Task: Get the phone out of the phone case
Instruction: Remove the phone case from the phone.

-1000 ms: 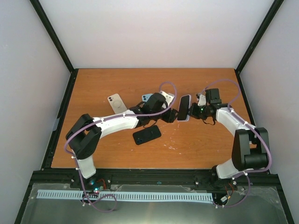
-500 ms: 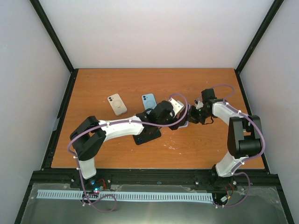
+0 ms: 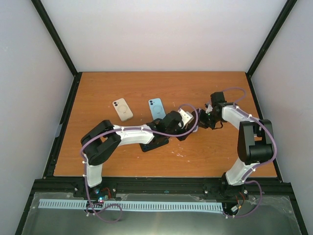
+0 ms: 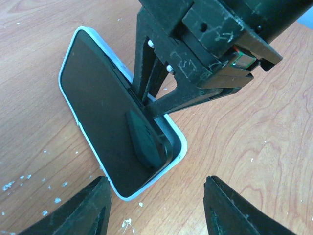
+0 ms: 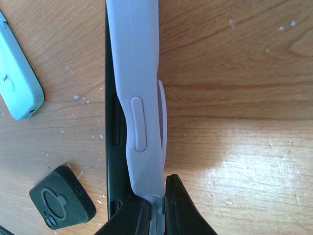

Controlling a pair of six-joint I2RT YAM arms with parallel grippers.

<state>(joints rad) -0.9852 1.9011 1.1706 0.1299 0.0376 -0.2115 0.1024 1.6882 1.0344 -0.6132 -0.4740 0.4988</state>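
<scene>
The phone (image 4: 105,125), black screen up, sits in a lavender case (image 4: 177,155) low over the table. In the top view only a sliver of the case (image 3: 193,129) shows between the two grippers. My right gripper (image 5: 156,211) is shut on the case's edge (image 5: 139,98). The case bows away from the dark phone edge (image 5: 111,122) there. One right finger (image 4: 145,139) is in the gap between the phone's edge and the case. My left gripper (image 4: 156,210) is open and empty, its fingers spread just short of the phone's near end. In the top view the left gripper (image 3: 187,123) faces the right gripper (image 3: 201,122).
A beige phone (image 3: 122,109) and a light blue phone (image 3: 156,107) lie at the back of the wooden table (image 3: 122,161). A black case (image 3: 152,142) lies partly under my left arm; it also shows in the right wrist view (image 5: 61,198), near the blue one (image 5: 17,88).
The phone was held up in plain view; now it is lower and mostly hidden between the grippers. My left arm has swung right and nearer, uncovering the light blue phone.
</scene>
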